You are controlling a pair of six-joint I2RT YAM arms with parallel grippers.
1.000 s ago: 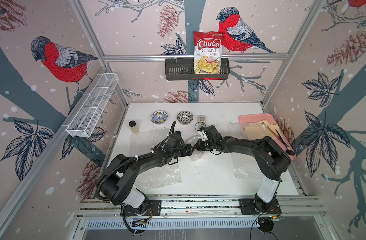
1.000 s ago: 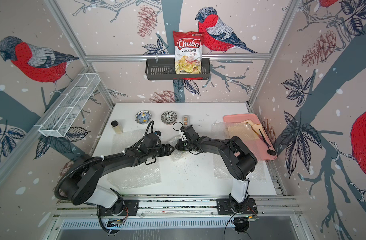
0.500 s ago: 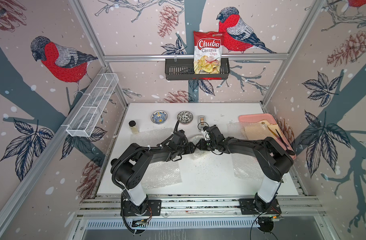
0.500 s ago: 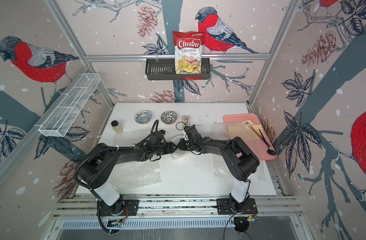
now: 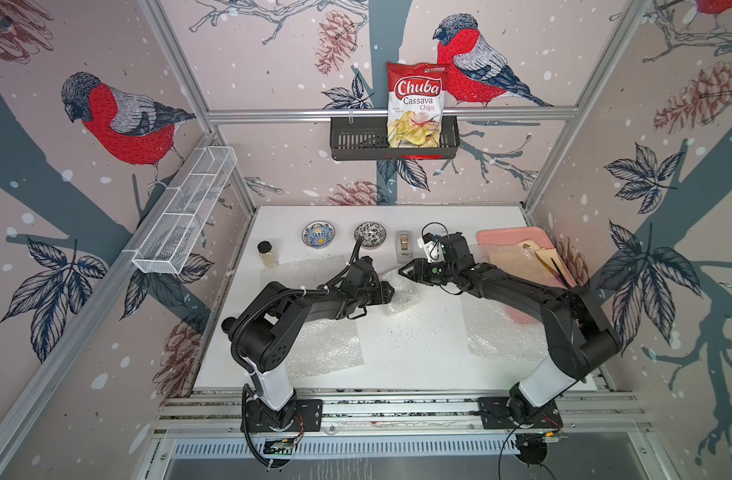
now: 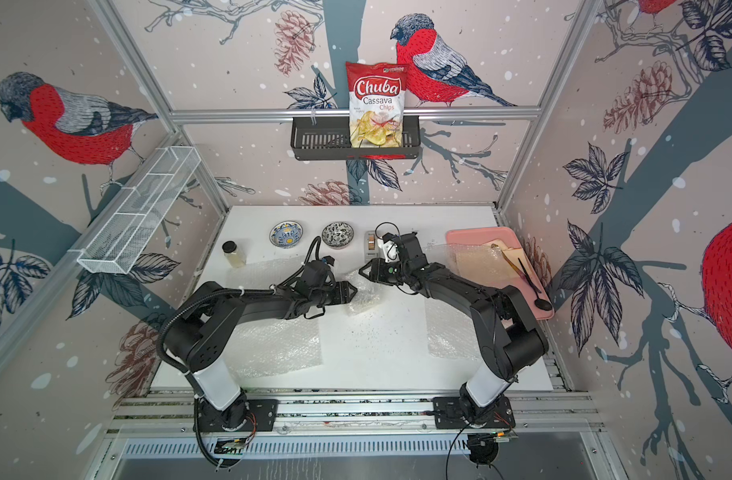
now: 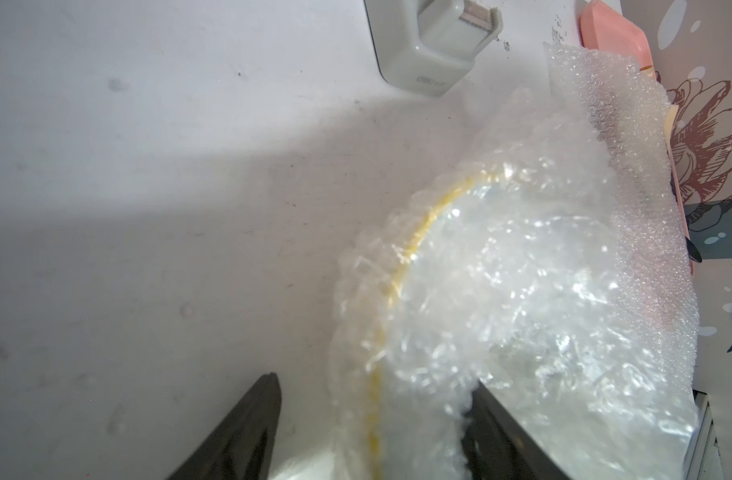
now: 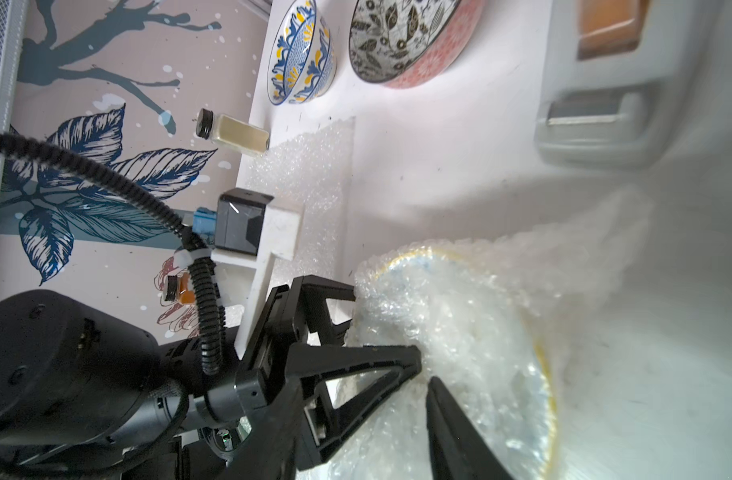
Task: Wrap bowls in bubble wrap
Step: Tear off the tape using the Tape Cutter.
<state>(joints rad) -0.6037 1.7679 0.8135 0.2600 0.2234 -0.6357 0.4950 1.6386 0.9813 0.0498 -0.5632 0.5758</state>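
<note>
- Where the two black arms meet over the middle of the white desk, the left gripper has its jaws spread and straddles the edge of a plastic bundle. In the left wrist view one finger lies over bare desk and the other sits against the plastic, so nothing is clamped.
- The right gripper faces it from the opposite side, jaws likewise parted and empty, its tip just above the far edge of the same bundle.
- The bundle is a pale round ceramic bowl with a yellow rim. It rests on the desk under a crumpled sheet of clear bubble wrap, and a loose flap stands up on the side toward the tray.
- Two more sheets of bubble wrap lie flat, one beneath the left arm and one beneath the right arm.
- Along the back of the desk there is a row, with the tape dispenser close behind the bundle:
  - a small glass jar with a black lid;
  - a blue-and-yellow patterned bowl, unwrapped;
  - a black-and-white patterned bowl, also unwrapped;
  - a grey tape dispenser.
- A flat pink tray sits at the right edge, carrying tan paper sheets and a dark spoon.
- On the back wall a black slotted basket holds a red-and-white bag of cassava chips.
</note>
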